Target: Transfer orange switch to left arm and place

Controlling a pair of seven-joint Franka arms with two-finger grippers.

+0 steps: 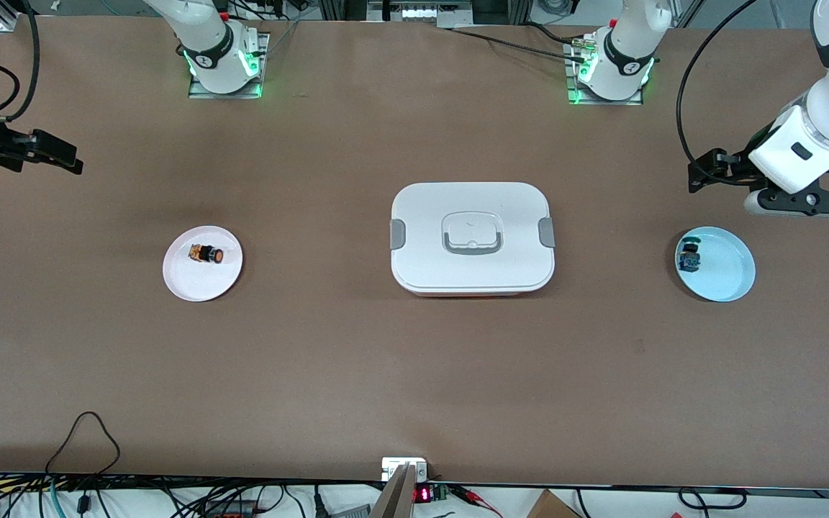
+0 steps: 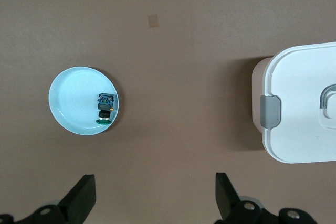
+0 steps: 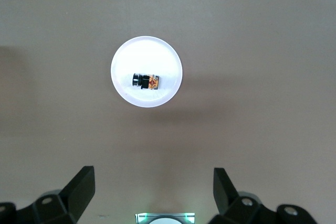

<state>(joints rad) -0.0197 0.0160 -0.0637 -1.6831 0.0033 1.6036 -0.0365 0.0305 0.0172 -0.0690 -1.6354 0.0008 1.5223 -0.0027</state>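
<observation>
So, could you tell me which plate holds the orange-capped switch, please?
The white plate toward the right arm's end holds the orange switch; the blue plate holds a blue-and-black one.

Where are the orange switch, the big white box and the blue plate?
orange switch (image 1: 206, 255), front view, its black body.
box (image 1: 422, 216), front view, bare lid.
blue plate (image 1: 727, 267), front view, bare part of the inner surface.

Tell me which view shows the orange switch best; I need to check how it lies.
The right wrist view: the orange switch lies on its side, centred on the white plate. The front view shows it smaller, orange cap visible. The left wrist view misses it entirely.
</observation>
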